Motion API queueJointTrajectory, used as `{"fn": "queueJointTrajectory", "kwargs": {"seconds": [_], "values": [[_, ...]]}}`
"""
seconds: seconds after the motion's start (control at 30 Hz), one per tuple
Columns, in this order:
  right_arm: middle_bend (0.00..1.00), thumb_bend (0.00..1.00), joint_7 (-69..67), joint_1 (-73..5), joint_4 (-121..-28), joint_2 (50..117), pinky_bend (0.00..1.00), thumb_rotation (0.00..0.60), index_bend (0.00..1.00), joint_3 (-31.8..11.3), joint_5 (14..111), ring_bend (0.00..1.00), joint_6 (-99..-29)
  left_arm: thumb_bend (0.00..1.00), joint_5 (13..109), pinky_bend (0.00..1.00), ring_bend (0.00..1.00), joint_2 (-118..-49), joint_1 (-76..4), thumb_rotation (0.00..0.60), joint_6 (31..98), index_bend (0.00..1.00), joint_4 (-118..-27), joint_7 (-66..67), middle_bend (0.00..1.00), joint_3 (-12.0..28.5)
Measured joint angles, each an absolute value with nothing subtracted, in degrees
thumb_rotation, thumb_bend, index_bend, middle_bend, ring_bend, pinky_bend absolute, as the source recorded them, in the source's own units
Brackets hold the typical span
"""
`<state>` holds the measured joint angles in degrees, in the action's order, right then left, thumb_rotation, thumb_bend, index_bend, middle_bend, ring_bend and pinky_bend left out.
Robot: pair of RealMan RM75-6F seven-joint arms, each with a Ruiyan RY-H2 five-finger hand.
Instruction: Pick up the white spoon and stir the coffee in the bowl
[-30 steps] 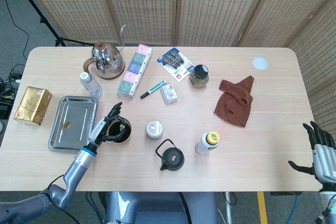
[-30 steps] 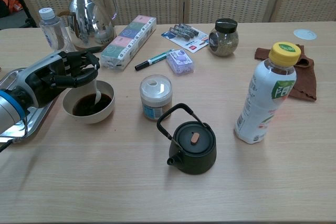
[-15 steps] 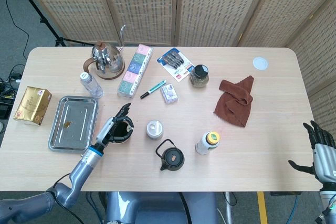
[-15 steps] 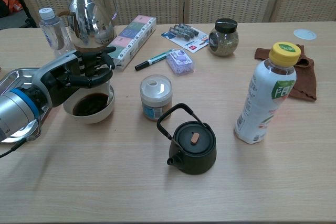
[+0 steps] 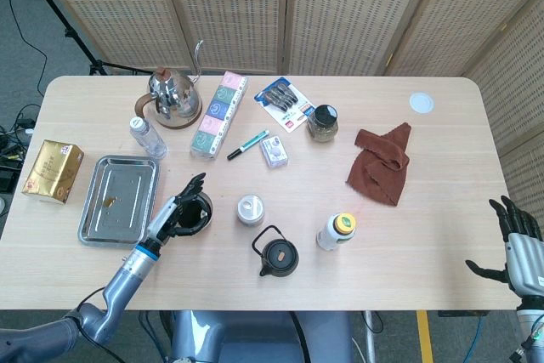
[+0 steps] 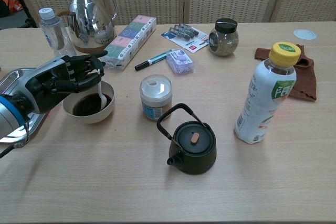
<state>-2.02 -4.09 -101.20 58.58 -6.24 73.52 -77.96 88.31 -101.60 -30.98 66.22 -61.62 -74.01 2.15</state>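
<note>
A white bowl of dark coffee stands on the table left of centre; in the head view the bowl is partly covered by my left hand. In the chest view my left hand hovers over the bowl and pinches the white spoon, whose lower end dips into the coffee at the bowl's right side. My right hand hangs beyond the table's right edge, fingers spread, holding nothing. It is absent from the chest view.
Close to the bowl are a metal tray, a small white jar and a black teapot. Further off stand a plastic bottle, a steel kettle, a water bottle, a marker and a brown cloth.
My left hand has drawn back to the left after shifting right over the bowl. The spoon has swept across the coffee and now shows at the bowl's right side.
</note>
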Motion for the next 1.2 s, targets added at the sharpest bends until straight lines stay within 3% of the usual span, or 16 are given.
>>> {"fn": "queueJointTrajectory", "kwargs": {"seconds": [0.83, 1.2], "values": [[0.0, 0.0, -1.5, -4.39, -100.88, 58.96, 0.0, 0.6, 0.0, -6.19, 72.97, 0.0, -77.42, 0.46, 88.0, 0.0, 0.0, -105.56, -32.8, 0.6, 65.49, 0.66, -53.97, -76.62, 0.0, 3.56], [0.0, 0.0, -1.72, -4.24, -101.25, 58.74, 0.0, 0.6, 0.0, -6.05, 73.5, 0.0, -77.76, 0.47, 89.17, 0.0, 0.0, -104.91, -31.5, 0.6, 66.72, 0.66, -55.77, -77.12, 0.0, 1.29]]}}
